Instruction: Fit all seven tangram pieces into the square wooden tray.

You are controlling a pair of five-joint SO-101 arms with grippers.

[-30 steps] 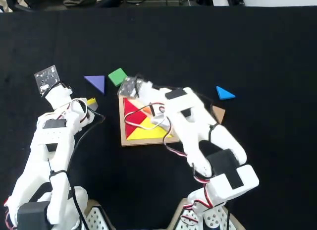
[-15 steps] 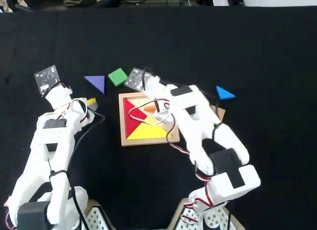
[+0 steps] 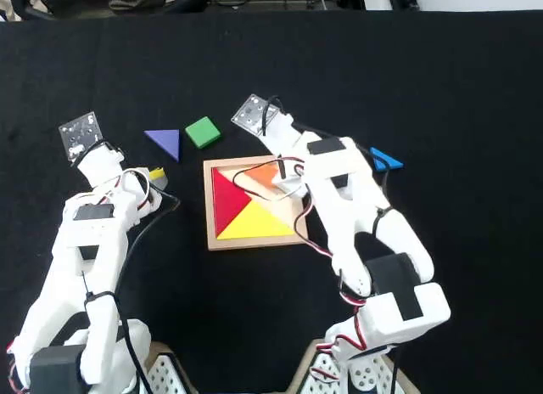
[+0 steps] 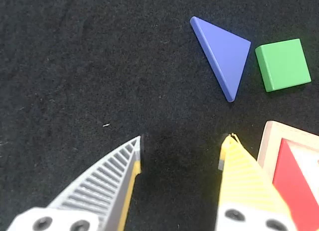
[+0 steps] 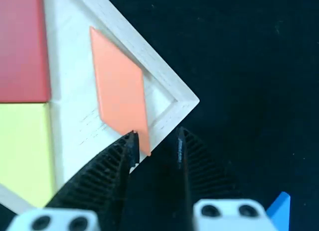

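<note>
A black cloth covers the table (image 3: pixel 458 80), and the square wooden tray (image 3: pixel 209 209) lies at its middle with its edges square to the table. In the tray, the red triangle (image 3: pixel 226 200) has its long side along the left rim and the yellow triangle (image 3: pixel 254 225) has its long side along the near rim; both point at the tray's centre. The orange parallelogram (image 5: pixel 119 84) lies toward the far right corner with its long axis slanted to the rim, and one sharp corner rests on the rim. The right gripper (image 5: pixel 156 135) hangs at that corner, its fingers apart on either side of the tip and not clamped on it. Left of the tray, the left gripper (image 4: pixel 183 139) is spread wide over bare cloth. Beyond it lies the purple triangle (image 3: pixel 164 142), its longest edge running far left to near right, with the green square (image 3: pixel 202 132) just beside it, slightly turned. The blue triangle (image 3: pixel 386 161) lies right of the tray, pointing right. A speckled plate (image 3: pixel 81 132) on the left arm carries marks too small to read.
</note>
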